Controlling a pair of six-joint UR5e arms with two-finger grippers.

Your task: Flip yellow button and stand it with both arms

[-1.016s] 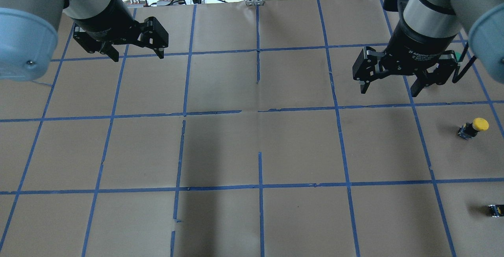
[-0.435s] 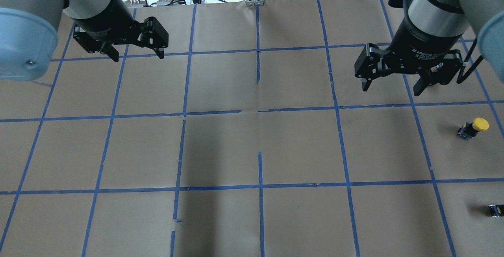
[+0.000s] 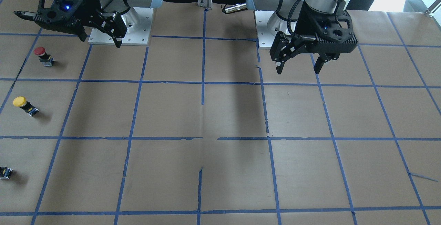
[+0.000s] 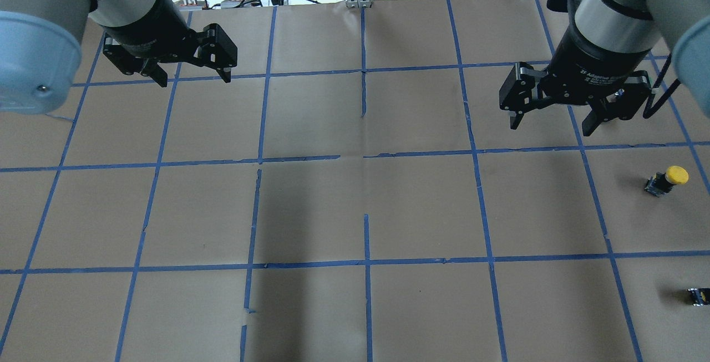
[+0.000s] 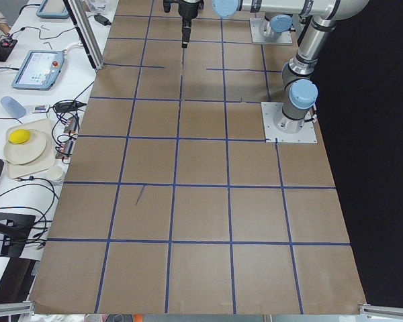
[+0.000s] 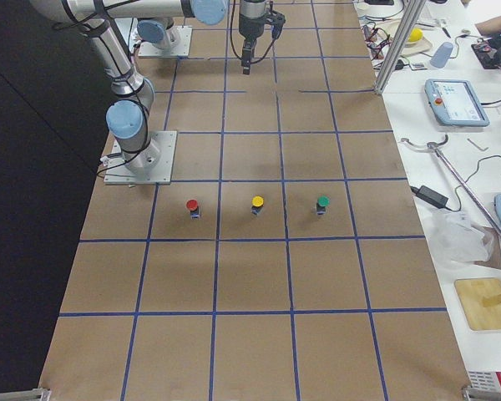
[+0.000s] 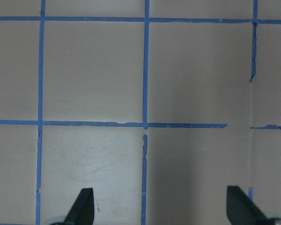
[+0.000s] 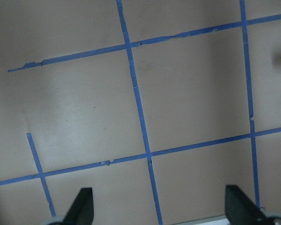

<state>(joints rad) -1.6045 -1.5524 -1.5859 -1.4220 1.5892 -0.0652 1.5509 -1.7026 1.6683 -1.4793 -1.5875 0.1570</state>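
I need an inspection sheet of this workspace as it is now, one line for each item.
Surface: table covered in brown paper with a blue tape grid; tape torn in places.
Job's things: yellow button on robot's right side, untouched.
Clutter: red button and green button flanking it.
Grippers: left gripper and right gripper open, empty.
Cables: black cable on left wrist.
Surroundings: side bench with a tablet.

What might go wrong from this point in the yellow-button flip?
The right gripper, open, appears nearer the yellow button than the red button, but it might clip or grab the wrong one. The left gripper is far across the table, so a two-arm flip may bring both close enough to collide.
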